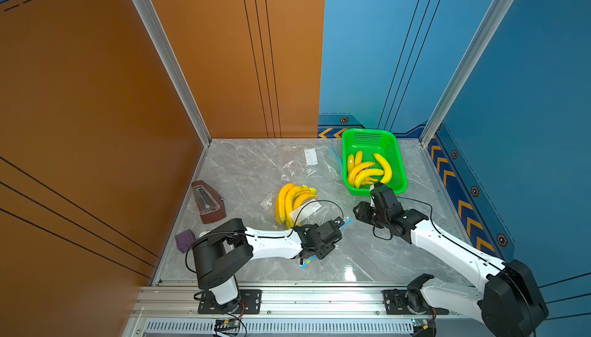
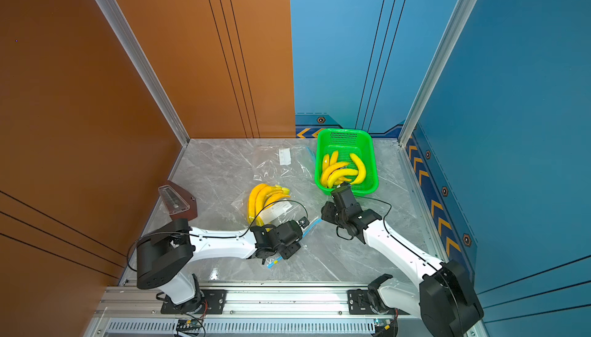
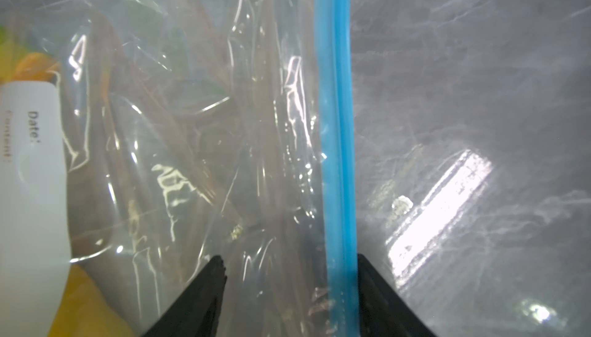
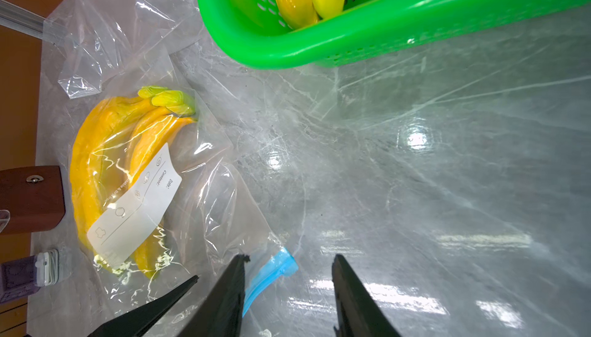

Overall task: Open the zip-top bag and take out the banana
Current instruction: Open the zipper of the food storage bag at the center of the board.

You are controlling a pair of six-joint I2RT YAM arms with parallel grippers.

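While the zip-top bag point(image 1: 315, 215) lies left of centre on the table point(image 1: 367, 255) with the banana bunch point(image 1: 289, 202) inside, we see the left gripper point(image 3: 289, 257) low over its near end, claw apart astride the blue zip strip point(image 3: 337, 127). We find the right gripper point(image 4: 290, 256) at the green basket's point(image 1: 367, 137) near edge, claw parted and empty.

Bright, sharp; glare on tabletop point(image 4: 415, 142)

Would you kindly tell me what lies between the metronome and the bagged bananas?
Nothing: only bare marble table separates the metronome from the bag holding the bananas, as both top views show.
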